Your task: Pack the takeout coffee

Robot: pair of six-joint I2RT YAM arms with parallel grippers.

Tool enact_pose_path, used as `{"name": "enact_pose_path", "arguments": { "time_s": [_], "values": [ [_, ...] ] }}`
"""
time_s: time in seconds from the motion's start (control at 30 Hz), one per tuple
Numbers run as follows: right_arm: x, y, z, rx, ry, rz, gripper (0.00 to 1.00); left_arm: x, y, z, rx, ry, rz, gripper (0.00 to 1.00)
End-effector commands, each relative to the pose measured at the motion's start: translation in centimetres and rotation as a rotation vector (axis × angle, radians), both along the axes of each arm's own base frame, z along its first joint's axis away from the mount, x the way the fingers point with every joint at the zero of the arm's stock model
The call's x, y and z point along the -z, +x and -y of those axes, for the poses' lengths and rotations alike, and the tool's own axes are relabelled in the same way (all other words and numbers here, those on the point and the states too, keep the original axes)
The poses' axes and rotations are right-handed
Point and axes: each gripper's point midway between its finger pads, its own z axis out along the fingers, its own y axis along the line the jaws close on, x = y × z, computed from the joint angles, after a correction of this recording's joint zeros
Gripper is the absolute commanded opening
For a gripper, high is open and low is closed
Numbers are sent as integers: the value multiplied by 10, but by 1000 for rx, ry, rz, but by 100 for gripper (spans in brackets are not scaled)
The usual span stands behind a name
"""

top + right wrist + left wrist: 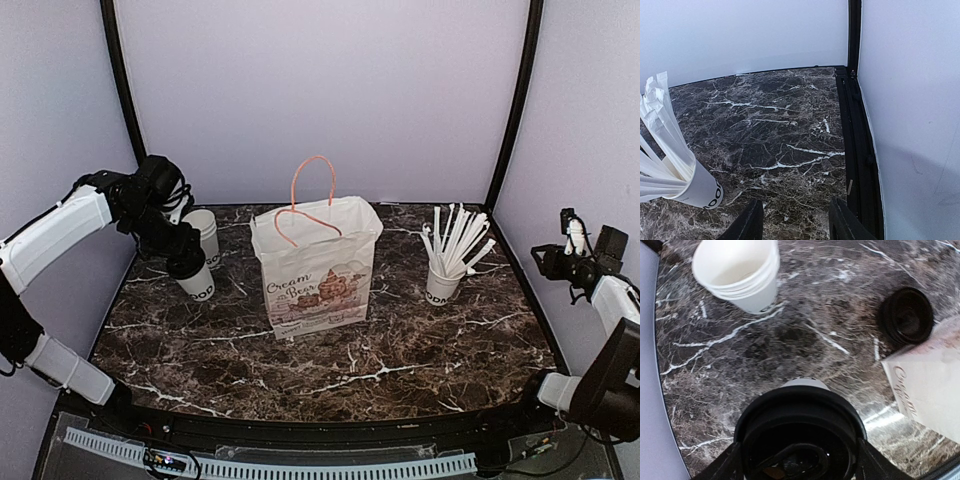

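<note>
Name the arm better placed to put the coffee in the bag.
Left: the left gripper straddles the coffee, near the bag. The right gripper hangs open beyond the straw cup, far from both.

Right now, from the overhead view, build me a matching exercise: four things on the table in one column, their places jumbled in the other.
Things:
1. takeout coffee
2. nested white cups
3. paper bag
4. cup of straws

Places:
A. centre
B. right side
C. back left corner
D. left, just in front of the open stack

Pairs: 1-D, 2-C, 3-A, 4-B
</note>
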Motion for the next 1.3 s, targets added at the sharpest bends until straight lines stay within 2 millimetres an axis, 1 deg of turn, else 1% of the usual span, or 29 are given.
{"name": "enact_pose_path", "arguments": {
  "time_s": [0.0, 0.1, 0.13, 0.17, 0.2, 0.23, 0.3, 0.33, 0.43, 0.47, 0.5, 0.53, 0.57, 0.63, 0.67, 0.7, 0.77, 0.83, 0.93, 0.97, 1.0, 1.03, 1.07, 1.1, 1.13, 1.17, 1.2, 1.23, 1.27],
  "values": [
    [-4, 3, -1, -12, -27, 28, 46, -22, -42, 33, 149, -28, -16, 66],
    [-5, 3, -2, -14, -28, 32, 46, -35, -62, 45, 190, -48, 13, 66],
    [-5, 3, -2, -14, -29, 33, 46, -36, -70, 54, 220, -64, 12, 65],
    [-6, 3, -2, -14, -29, 34, 46, -40, -77, 56, 224, -86, 19, 64],
    [-6, 3, -3, -15, -29, 36, 46, -41, -85, 65, 256, -107, 11, 63],
    [-6, 2, -3, -16, -28, 36, 46, -43, -92, 67, 260, -124, 11, 63],
    [-7, 2, -4, -19, -29, 40, 46, -42, -106, 76, 294, -146, -10, 63],
    [-8, 2, -4, -20, -28, 41, 46, -41, -116, 84, 333, -159, -27, 62],
    [-9, 2, -5, -21, -29, 44, 46, -34, -135, 98, 400, -169, -47, 61],
    [-10, 2, -5, -20, -30, 46, 46, -29, -144, 106, 442, -161, -56, 61],
    [-10, 2, -5, -23, -31, 47, 46, -25, -147, 110, 463, -148, -64, 60],
    [-10, 1, -5, -23, -32, 49, 46, -21, -159, 119, 523, -129, -72, 60],
    [-11, 1, -5, -23, -33, 50, 46, -15, -164, 124, 554, -99, -80, 60],
    [-11, 1, -5, -22, -35, 51, 46, -8, -179, 139, 641, -49, -86, 59],
    [-12, 1, -5, -22, -36, 52, 46, -5, -190, 152, 701, -35, -94, 59],
    [-12, 1, -5, -22, -36, 53, 46, -6, -201, 164, 765, -37, -86, 59],
    [-12, 1, -5, -22, -36, 53, 46, -8, -210, 186, 842, -41, -71, 59],
    [-13, 0, -6, -23, -39, 56, 46, -11, -224, 213, 935, -43, -51, 59],
    [-15, 0, -6, -22, -44, 63, 46, -11, -220, 251, 994, -39, -19, 59],
    [-16, 0, -6, -22, -46, 64, 46, -19, -216, 265, 1002, -58, 17, 59],
    [-17, -1, -6, -23, -49, 67, 46, -8, -212, 275, 1012, -30, 8, 59],
    [-17, -1, -6, -22, -51, 69, 46, -19, -206, 289, 1009, -46, 47, 59],
    [-18, -1, -6, -21, -53, 70, 46, -6, -203, 299, 1014, -15, 28, 59],
    [-18, -2, -7, -20, -55, 72, 46, -4, -199, 314, 1016, -14, 33, 59],
    [-19, -2, -7, -21, -58, 74, 46, -4, -197, 322, 1021, -17, 39, 59],
    [-19, -2, -7, -20, -59, 75, 46, -1, -193, 336, 1023, -14, 42, 59],
    [-20, -2, -6, -20, -61, 76, 47, -1, -191, 342, 1023, -13, 49, 59],
    [-20, -2, -6, -19, -62, 77, 47, 1, -186, 356, 1021, -13, 57, 59],
    [-20, -2, -6, -19, -62, 75, 46, 3, -186, 362, 1025, -12, 51, 59]
  ]
}}
